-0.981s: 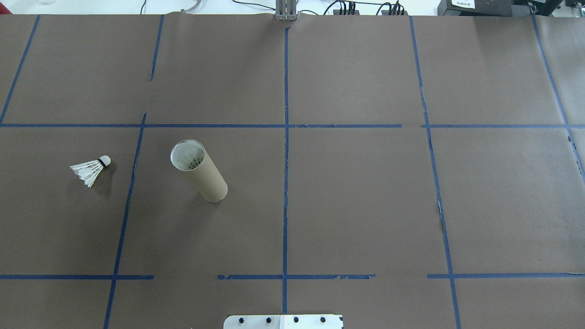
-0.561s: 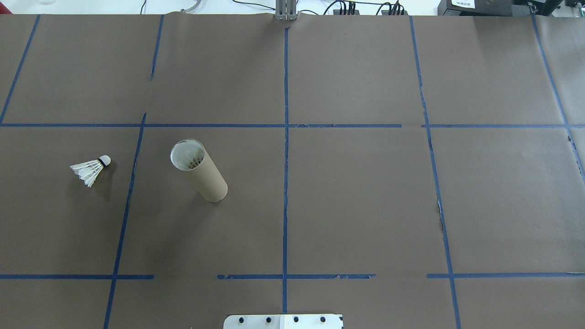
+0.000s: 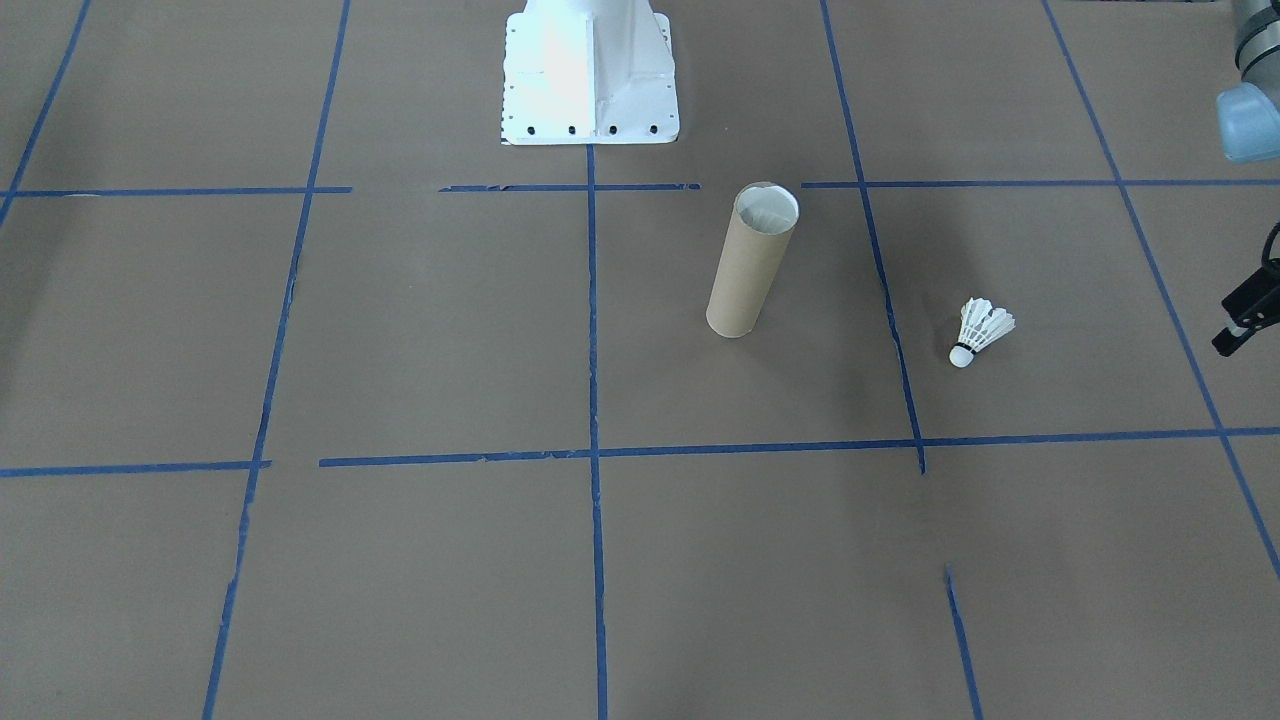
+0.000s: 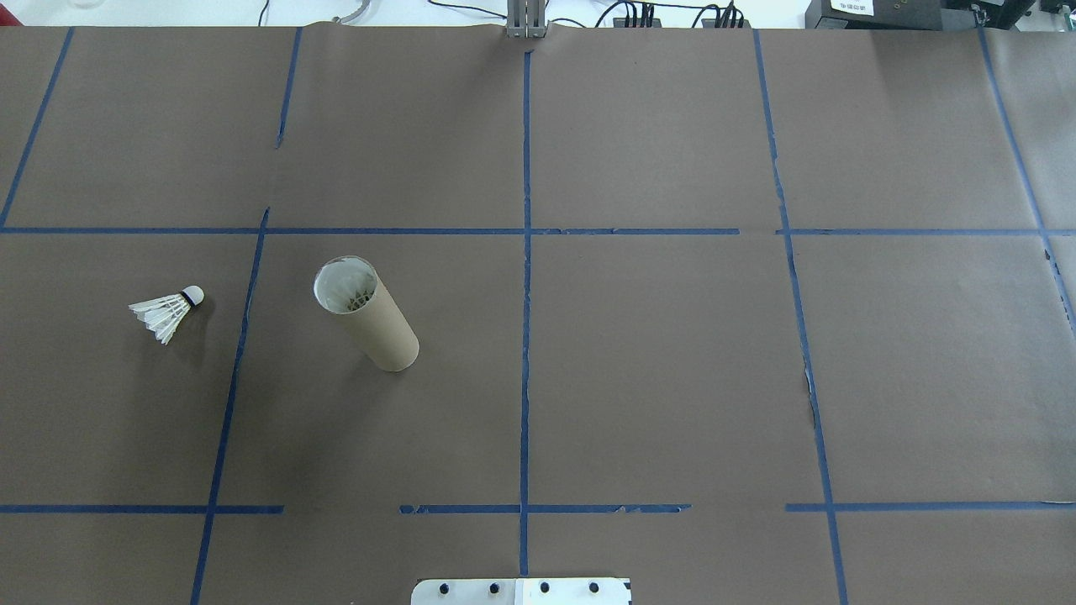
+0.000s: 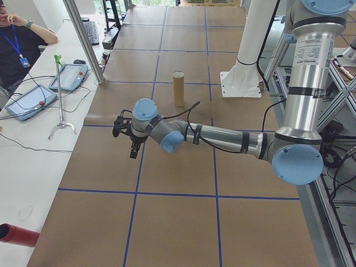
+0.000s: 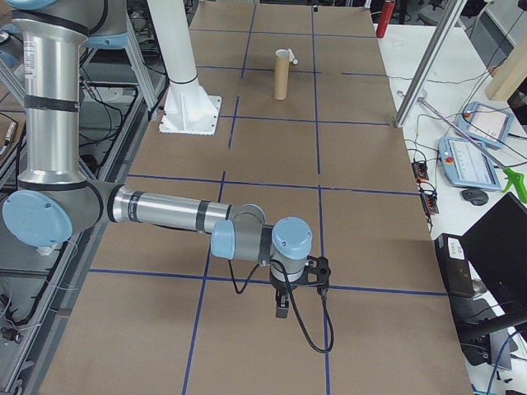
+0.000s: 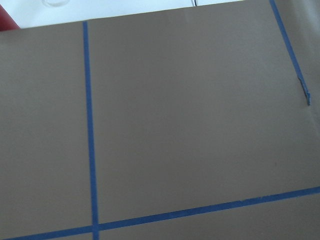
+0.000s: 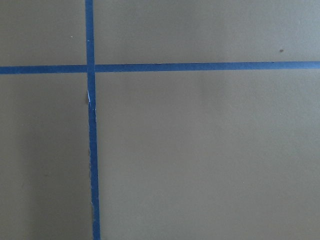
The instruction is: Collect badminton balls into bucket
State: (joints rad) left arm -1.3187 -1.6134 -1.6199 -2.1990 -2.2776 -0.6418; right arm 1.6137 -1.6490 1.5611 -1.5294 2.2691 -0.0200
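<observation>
A white shuttlecock (image 4: 168, 313) lies on its side on the brown paper, cork tip toward the bucket (image 4: 370, 318). The bucket is a brown cardboard tube standing upright to its right, with white feathers showing inside its mouth. In the front-facing view the shuttlecock (image 3: 981, 331) lies between the bucket (image 3: 750, 262) and the frame's right edge, where a black part of my left gripper (image 3: 1243, 318) hangs above the table. I cannot tell whether it is open or shut. My right gripper (image 6: 282, 306) hovers low, far from the bucket (image 6: 282, 74); its state cannot be told. Both wrist views show paper and tape.
The white pedestal base (image 3: 590, 75) stands behind the bucket at the robot's side. Blue tape lines grid the brown paper. A person (image 5: 19, 39) sits at a white side table with tablets (image 5: 28, 101) beyond the table's left end.
</observation>
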